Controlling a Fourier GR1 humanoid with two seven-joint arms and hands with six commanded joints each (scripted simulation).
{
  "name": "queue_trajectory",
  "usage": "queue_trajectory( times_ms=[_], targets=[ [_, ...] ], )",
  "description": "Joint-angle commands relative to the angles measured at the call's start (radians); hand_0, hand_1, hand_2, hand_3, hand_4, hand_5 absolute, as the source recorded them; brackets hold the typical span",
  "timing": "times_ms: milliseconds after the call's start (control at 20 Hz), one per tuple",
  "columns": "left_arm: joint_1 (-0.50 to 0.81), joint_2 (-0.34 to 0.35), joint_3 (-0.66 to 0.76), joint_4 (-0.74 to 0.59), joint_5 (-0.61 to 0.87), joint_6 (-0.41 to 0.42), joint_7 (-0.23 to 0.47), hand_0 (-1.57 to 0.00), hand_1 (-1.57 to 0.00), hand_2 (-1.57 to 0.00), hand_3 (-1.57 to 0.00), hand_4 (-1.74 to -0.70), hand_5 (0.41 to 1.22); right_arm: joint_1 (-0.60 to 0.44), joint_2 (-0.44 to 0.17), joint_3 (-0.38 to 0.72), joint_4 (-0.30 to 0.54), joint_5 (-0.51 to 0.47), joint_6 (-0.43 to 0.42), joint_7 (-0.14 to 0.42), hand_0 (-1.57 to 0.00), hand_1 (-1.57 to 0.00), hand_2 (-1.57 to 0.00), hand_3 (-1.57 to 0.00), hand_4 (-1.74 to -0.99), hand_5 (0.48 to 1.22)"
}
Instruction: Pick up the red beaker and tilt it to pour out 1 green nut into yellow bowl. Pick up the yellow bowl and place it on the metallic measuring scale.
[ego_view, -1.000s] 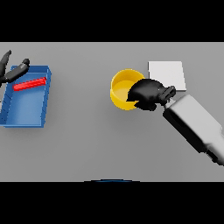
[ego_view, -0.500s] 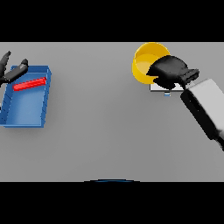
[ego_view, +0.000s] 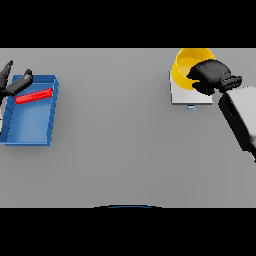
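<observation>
The yellow bowl hangs tilted over the far edge of the metallic measuring scale at the upper right. My right hand is curled over the bowl's right rim and holds it. The red beaker lies on its side in the blue tray at the far left. My left hand is at the tray's upper left corner with its fingers spread, holding nothing. No green nut shows; the bowl's inside is partly hidden by the hand.
My right forearm slants in from the right edge beside the scale. The grey table stretches between tray and scale.
My right hand has carried the yellow bowl up and to the right, from left of the scale to above its far edge. The left hand and beaker stayed put.
</observation>
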Motion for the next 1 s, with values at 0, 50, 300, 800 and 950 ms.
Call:
queue_trajectory(
  times_ms=[0,50,300,800,950],
  targets=[
    [-0.004,-0.007,-0.005,0.005,-0.001,0.000,0.002,0.00,0.00,0.00,0.00,-0.86,0.789,-0.007,0.009,0.000,0.030,0.003,-0.012,-0.005,-1.57,-1.57,-1.45,-1.24,-1.741,1.221],
    [-0.008,0.002,-0.001,0.010,-0.003,-0.004,0.007,0.00,0.00,0.00,0.00,-0.86,0.797,-0.005,0.006,-0.001,0.042,0.000,-0.014,-0.020,-1.57,-1.57,-1.43,-1.29,-1.741,1.221],
    [-0.005,-0.001,-0.007,0.011,-0.008,-0.004,0.013,0.00,0.00,0.00,0.00,-0.85,0.807,-0.018,0.031,-0.007,0.136,0.000,-0.046,-0.029,-1.57,-1.57,-1.38,-1.38,-1.741,1.221],
    [-0.006,0.007,-0.004,0.001,0.001,-0.017,0.007,0.00,0.00,0.00,0.00,-0.84,0.774,-0.022,0.032,-0.019,0.166,-0.021,-0.018,-0.018,-1.33,-1.12,-1.01,-0.82,-1.592,1.074],
    [-0.001,0.001,-0.001,-0.002,0.008,-0.014,0.021,0.00,0.00,0.00,0.00,-0.84,0.764,-0.027,0.053,-0.036,0.189,-0.043,0.005,-0.004,-0.76,-0.67,-0.58,-0.48,-1.513,0.923]
  ],
)
